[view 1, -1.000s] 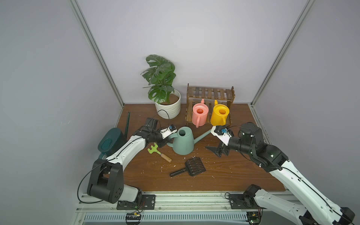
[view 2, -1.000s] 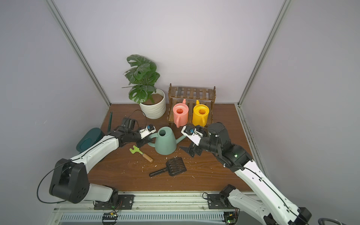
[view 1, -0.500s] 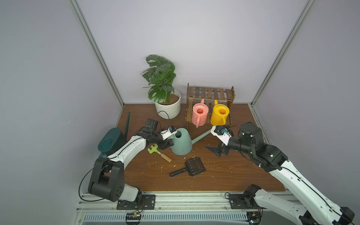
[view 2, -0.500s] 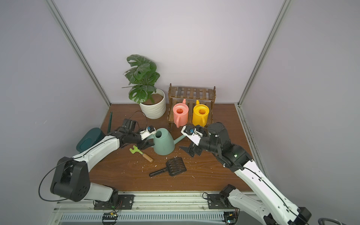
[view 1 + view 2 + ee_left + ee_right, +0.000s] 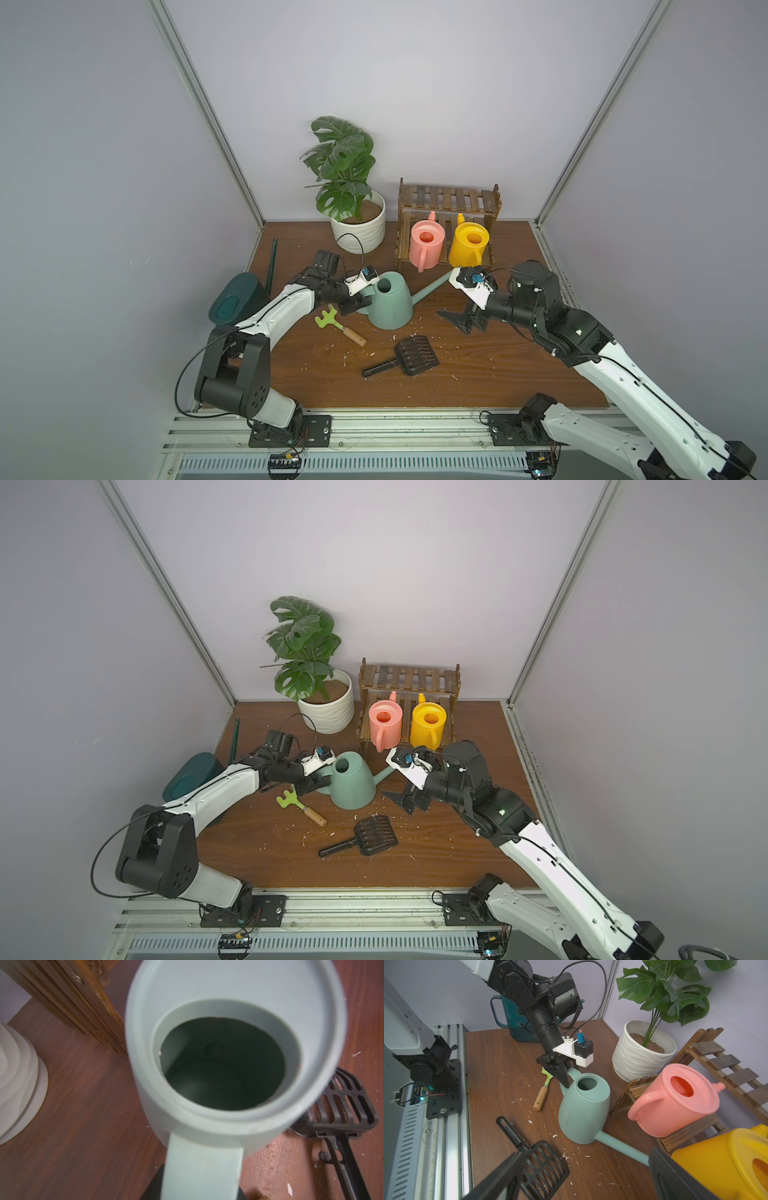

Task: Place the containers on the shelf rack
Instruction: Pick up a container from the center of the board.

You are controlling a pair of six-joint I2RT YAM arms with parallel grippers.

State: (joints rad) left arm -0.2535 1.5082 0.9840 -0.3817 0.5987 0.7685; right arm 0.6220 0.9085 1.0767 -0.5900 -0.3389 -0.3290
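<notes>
- A brown wood-grain tabletop [image 5: 498,374] strewn with pale shavings fills a grey-walled booth; you are midway through the job, with two cans racked and two to go.
- Far left, the teal can [image 5: 237,299], dark and ribbed, stands on the table against the wall, well apart from the shelf rack and untouched.
- Your left gripper [image 5: 563,1078] sits at the back of the sage-green can [image 5: 390,303]. Its black jaws are drawn narrow on either side of the flat strap handle [image 5: 201,1167], but you cannot tell from these views whether they are clamped on it.
- A lime-green hand rake [image 5: 328,322] with a wooden grip lies just beside that gripper.
- The sage-green can, smooth matte plastic with a bell-shaped body and round mouth, rests upright on the table, its long thin spout [image 5: 432,286] aimed at your right arm.
- The step in hand appears to be securing this can. Next, you likely need a firm hold, a lift and a swing that keeps the spout from sweeping the racked cans.
- A black slotted scoop [image 5: 415,355] lies in front.
- Behind, a white ribbed pot [image 5: 359,232] holds a leafy plant.
- The shelf rack [image 5: 449,199], dark slatted wood in two steps, carries the pink can [image 5: 426,245] and the yellow can [image 5: 469,245] side by side on its lower tier; the upper tier holds nothing.
- Your right gripper [image 5: 463,324] hangs high over the table near the spout tip, jaws spread wide and empty.
</notes>
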